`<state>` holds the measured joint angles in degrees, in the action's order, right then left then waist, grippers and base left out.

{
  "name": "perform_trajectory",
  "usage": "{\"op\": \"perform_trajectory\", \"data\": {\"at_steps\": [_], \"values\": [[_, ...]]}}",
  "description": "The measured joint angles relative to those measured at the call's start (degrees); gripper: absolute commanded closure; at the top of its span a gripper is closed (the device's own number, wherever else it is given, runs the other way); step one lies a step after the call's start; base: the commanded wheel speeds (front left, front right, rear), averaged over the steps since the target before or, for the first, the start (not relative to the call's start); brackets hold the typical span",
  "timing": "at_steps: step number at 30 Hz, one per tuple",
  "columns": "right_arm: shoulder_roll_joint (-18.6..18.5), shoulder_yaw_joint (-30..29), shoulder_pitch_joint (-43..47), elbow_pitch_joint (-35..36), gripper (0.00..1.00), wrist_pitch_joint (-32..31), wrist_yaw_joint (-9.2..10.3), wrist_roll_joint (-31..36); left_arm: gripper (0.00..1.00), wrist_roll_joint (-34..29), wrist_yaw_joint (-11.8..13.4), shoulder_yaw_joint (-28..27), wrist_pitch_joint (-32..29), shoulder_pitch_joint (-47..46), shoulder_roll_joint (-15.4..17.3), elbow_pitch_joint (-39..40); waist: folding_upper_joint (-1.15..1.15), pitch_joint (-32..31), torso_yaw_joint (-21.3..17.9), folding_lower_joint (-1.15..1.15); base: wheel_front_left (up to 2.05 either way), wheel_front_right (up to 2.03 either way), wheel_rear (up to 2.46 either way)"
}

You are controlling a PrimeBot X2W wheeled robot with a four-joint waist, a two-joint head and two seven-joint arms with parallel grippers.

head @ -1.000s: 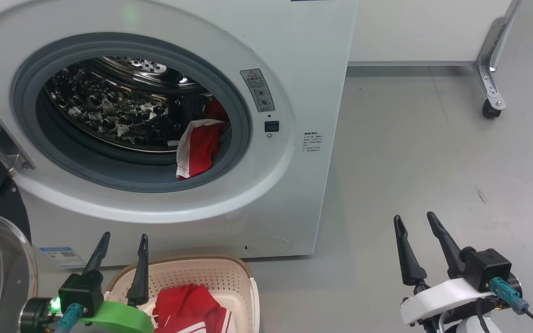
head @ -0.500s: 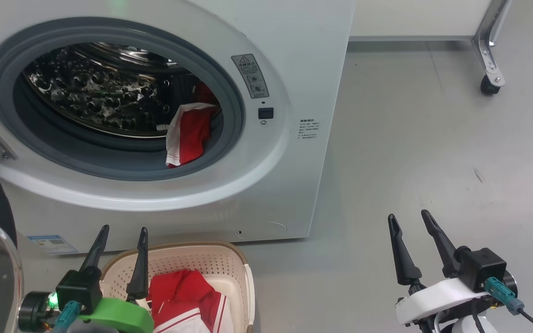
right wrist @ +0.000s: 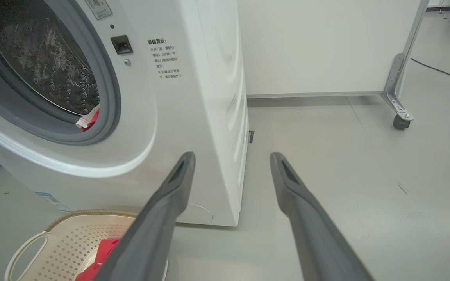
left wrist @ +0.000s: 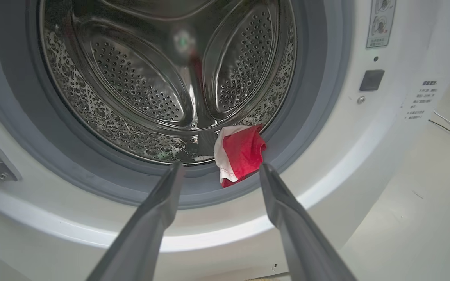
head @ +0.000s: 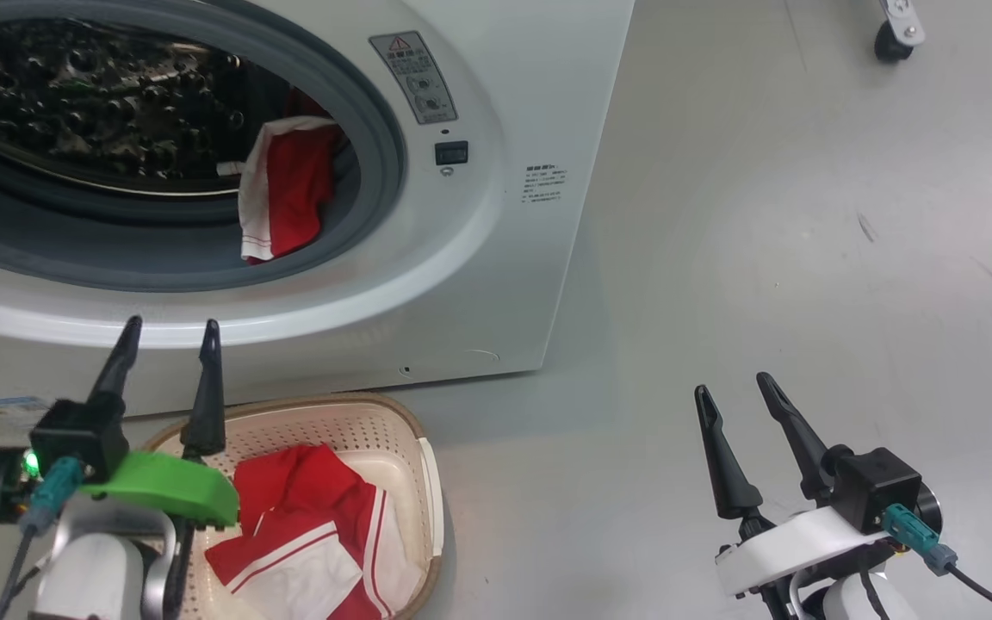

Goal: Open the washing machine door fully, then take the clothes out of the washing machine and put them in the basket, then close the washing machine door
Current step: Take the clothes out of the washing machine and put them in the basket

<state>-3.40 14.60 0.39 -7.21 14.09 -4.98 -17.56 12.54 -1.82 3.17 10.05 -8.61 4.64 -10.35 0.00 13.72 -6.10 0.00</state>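
Clothes [head: 281, 194], head view: one at the mouth [head: 380, 164] of the washing machine [head: 505, 258], one in the basket [head: 414, 430] before it.
Left wrist view: left gripper [left wrist: 221, 166] apart, empty, facing that mouth.
Right wrist view: right gripper [right wrist: 231, 154] apart, empty.
Risk: shallow pinch may drop cloth.

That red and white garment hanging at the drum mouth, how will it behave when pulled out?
Probably floppy: the red garment hangs in folds over the grey rubber ring. Likely light, being thin crumpled cloth. It may drag on the ring rather than slide free.
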Motion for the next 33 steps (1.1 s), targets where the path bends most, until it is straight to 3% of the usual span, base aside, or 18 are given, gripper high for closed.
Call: {"op": "perform_trajectory", "data": {"at_steps": [14, 24, 33], "values": [[0.27, 3.01, -5.17, 0.83, 0.0, 0.02, -0.27, 0.42, 0.0, -0.79, -1.1, -1.36, -10.51, -15.44, 5.91, -2.55, 0.0, 9.41, -6.68, 0.0, 0.0, 0.0, 0.0], [0.6, 3.99, -7.68, 0.73, 0.0, 0.09, -0.25, 0.4, 0.0, 1.58, -0.92, -3.64, -19.01, -25.49, 7.1, -10.16, 0.0, 14.33, -10.35, 0.0, 0.0, 0.0, 0.0], [0.67, 4.75, -8.79, -0.2, 0.0, 0.1, -0.15, 0.1, 0.0, 4.8, 1.31, -6.42, -24.26, -32.21, 5.25, -17.07, 0.0, 16.34, -12.03, 0.0, 0.0, 0.0, 0.0]]}}
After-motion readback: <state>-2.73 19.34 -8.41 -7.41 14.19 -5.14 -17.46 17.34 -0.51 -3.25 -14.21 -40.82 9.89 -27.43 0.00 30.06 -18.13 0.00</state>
